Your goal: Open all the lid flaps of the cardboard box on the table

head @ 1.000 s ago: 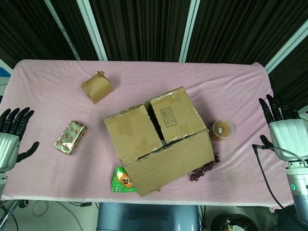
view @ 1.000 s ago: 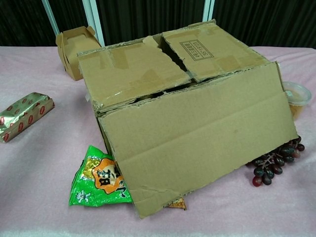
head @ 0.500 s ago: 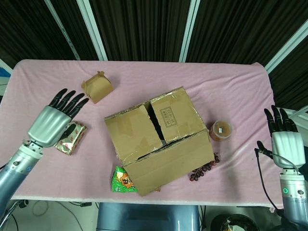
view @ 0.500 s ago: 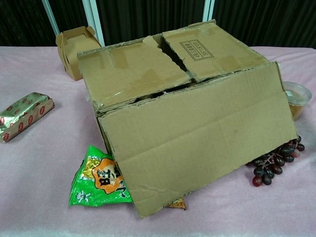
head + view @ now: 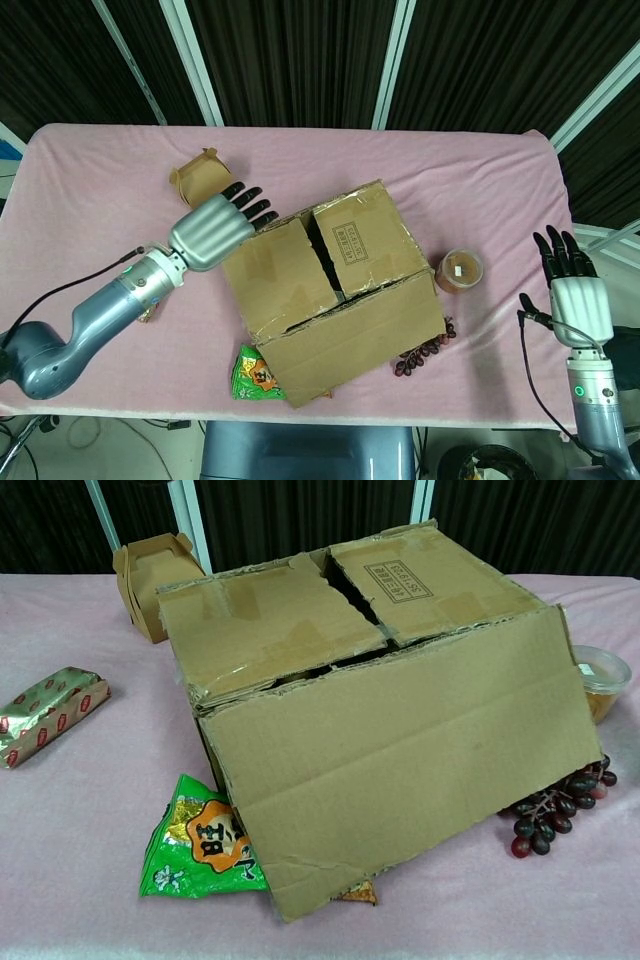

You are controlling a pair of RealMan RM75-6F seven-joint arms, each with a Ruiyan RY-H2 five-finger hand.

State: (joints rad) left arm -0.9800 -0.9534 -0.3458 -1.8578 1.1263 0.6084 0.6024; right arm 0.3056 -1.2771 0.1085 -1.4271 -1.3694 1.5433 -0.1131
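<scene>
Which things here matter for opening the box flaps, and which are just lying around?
For the job: cardboard box, left robot hand.

Lying about: small carton, foil packet, green snack bag, grapes, plastic cup.

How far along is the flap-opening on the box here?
Early. Done: the front flap hangs open down the box front. In hand: the left hand, empty, reaches over the left top flap. Left: both top flaps, including the right one, lie closed. The right hand waits aside, empty.
</scene>
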